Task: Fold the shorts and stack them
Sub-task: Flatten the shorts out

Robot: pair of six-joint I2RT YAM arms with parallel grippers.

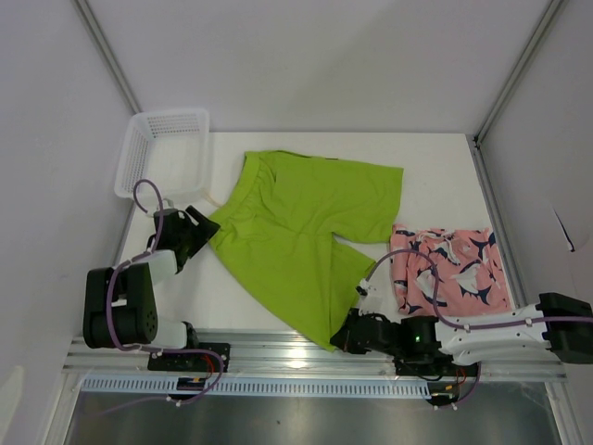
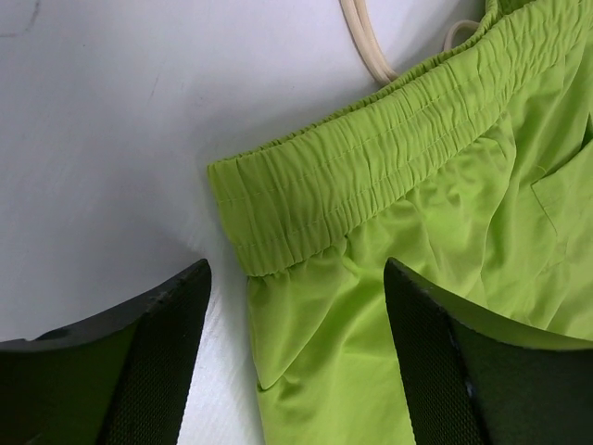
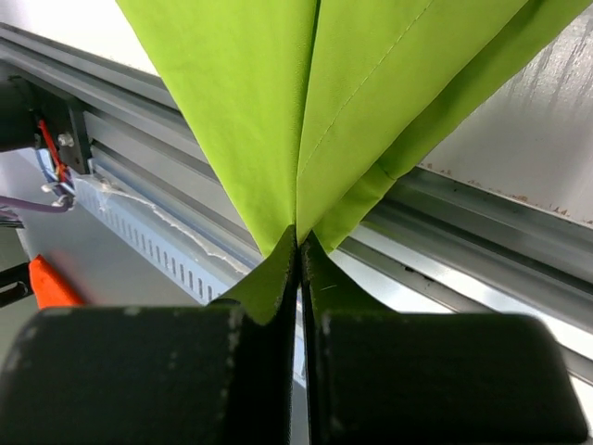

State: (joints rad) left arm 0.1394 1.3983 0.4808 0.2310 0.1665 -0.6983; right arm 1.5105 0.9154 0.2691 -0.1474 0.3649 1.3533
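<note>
The lime green shorts (image 1: 296, 222) lie spread flat across the middle of the table, waistband toward the left. My left gripper (image 1: 195, 232) is at the waistband's near corner. In the left wrist view the left gripper (image 2: 296, 269) is open, and its fingers (image 2: 157, 343) straddle the green fabric (image 2: 445, 185) just below the elastic band. My right gripper (image 1: 347, 338) is at the table's near edge, shut on a leg hem of the green shorts (image 3: 278, 111). That hem is pinched at the fingertips of the right gripper (image 3: 298, 243). The pink fish-print shorts (image 1: 449, 269) lie folded at the right.
A white mesh basket (image 1: 162, 153) stands at the back left corner. A cream drawstring (image 2: 366, 46) trails from the waistband onto the white table. Metal rails (image 1: 306, 357) run along the near edge, and enclosure walls surround the table.
</note>
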